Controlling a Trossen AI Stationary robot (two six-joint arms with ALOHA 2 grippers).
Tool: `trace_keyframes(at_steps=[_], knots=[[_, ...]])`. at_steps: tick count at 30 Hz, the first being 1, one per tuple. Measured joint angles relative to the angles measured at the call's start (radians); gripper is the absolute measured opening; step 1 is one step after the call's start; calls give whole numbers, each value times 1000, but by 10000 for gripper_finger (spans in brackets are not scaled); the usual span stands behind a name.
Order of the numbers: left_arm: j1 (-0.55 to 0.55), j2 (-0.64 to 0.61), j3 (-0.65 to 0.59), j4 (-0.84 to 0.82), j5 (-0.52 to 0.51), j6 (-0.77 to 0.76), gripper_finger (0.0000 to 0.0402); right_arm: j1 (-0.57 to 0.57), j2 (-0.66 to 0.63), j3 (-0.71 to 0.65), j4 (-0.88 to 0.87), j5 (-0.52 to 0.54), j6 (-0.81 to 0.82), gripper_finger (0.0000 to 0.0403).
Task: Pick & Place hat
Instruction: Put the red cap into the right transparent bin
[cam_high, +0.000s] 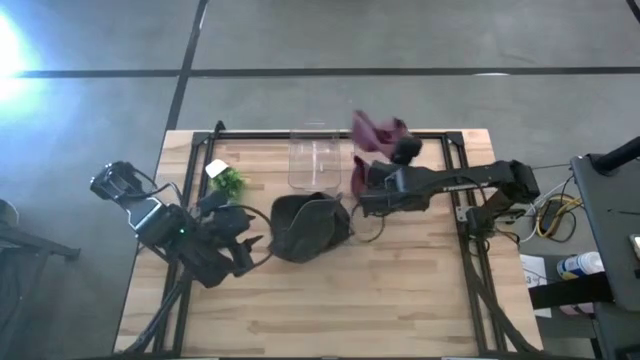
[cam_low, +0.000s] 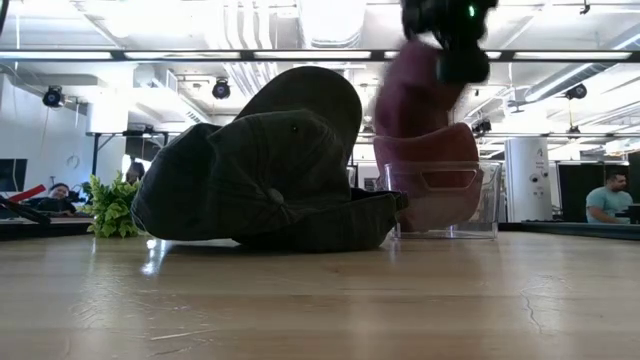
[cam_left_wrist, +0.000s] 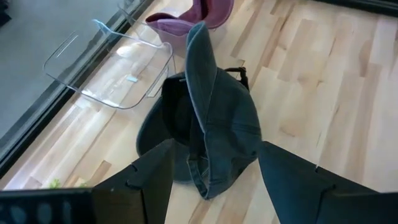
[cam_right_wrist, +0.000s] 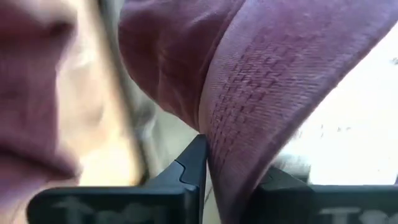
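A dark grey cap (cam_high: 308, 226) lies crumpled on the table (cam_high: 400, 300) near its middle, also in the low view (cam_low: 270, 170) and the left wrist view (cam_left_wrist: 208, 118). My left gripper (cam_high: 243, 243) is open at the cap's left, its fingers (cam_left_wrist: 149, 180) short of the cap. A maroon hat (cam_high: 378, 135) hangs blurred from my right gripper (cam_high: 365, 190), which is shut on it just right of a clear container (cam_high: 315, 160). In the low view the maroon hat (cam_low: 430, 150) overlaps the container (cam_low: 445, 200). My right gripper is shut on the maroon hat, pinching a woven strip of its fabric (cam_right_wrist: 227, 155) between the two fingers (cam_right_wrist: 193, 165). The hat is lifted clear of the table and hangs below the gripper (cam_low: 450, 40). Which part of the hat the strip is, I cannot tell.
A small green plant (cam_high: 229, 182) with a white tag stands toward the far left of the table. The clear container (cam_left_wrist: 118, 68) stands at the far edge behind the dark cap. A black frame borders the table. The near half is bare wood (cam_high: 380, 310). People sit in the room beyond.
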Motion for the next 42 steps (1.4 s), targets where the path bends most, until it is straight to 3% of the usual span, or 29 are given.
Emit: trace_keyframes(at_steps=[3,6,12,16,26,28,33,38,42], knots=[[0,-1,-22,0,-18,-7,225,-24,-17,-88,43,-85,8,27],[4,-4,-33,0,-41,-12,225,-27,-16,-123,9,-36,20,16],[14,-9,-33,3,-60,-19,225,-82,-14,-206,35,-136,17,15],[22,-10,-33,3,-61,-28,225,-87,-11,-223,84,-119,-52,15],[30,-10,-34,3,-76,-51,225,-90,-8,-105,126,-19,-264,15],[30,-10,-34,3,-77,-57,225,-105,-8,-73,126,-79,-267,15],[30,-10,-45,4,-88,-64,225,-196,26,-9,115,-371,-164,14],[30,-10,-69,5,-89,-77,225,-245,75,29,113,-392,-147,14],[30,-11,-95,7,-82,-102,225,-216,98,46,164,-296,-221,14]])
